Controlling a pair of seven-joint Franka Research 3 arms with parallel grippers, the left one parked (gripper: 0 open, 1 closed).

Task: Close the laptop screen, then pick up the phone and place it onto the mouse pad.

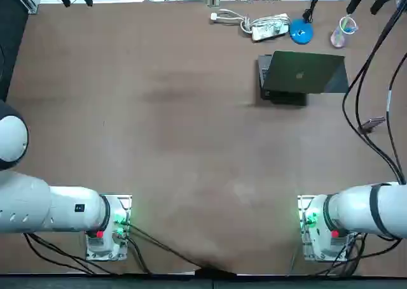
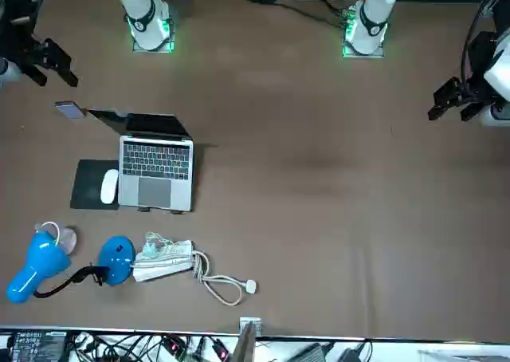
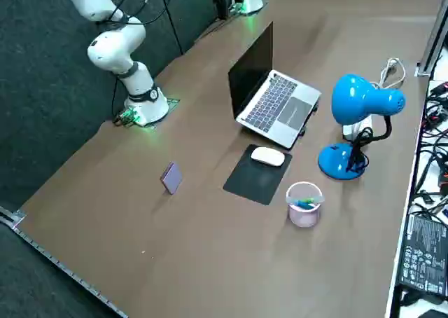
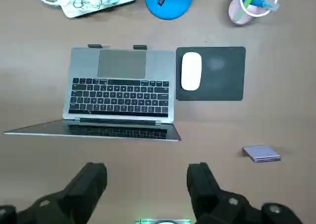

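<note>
Laptop: we find the laptop open on the table, over in the far right part as the robot sees it.
Laptop screen: raised and leaning back toward the robot. The keyboard faces the far edge, so from overhead we see mostly the lid's back.
Laptop axis: the hinge line and long side run across the table, left to right.
Phone: a small lavender phone sits propped up at a tilt on bare table. It is on the robot's right of the laptop, nearer the robot than the mouse pad and apart from both.
Phone axis: the long side runs roughly across the table, close to parallel with the hinge and slightly skewed. We cannot tell which end is the top.
Mouse pad: the dark mouse pad sits just beside the keyboard half, on the robot's right.
Mouse: a white mouse rests on the pad's laptop-side part, its long axis running toward the far edge.
Right gripper: the right gripper hangs above the table on the robot's side of the screen, touching nothing.
Fingers: we note them spread wide, with nothing between them.
Far edge: blue lamp, cup of pens, power strip with coiled cable.
</note>
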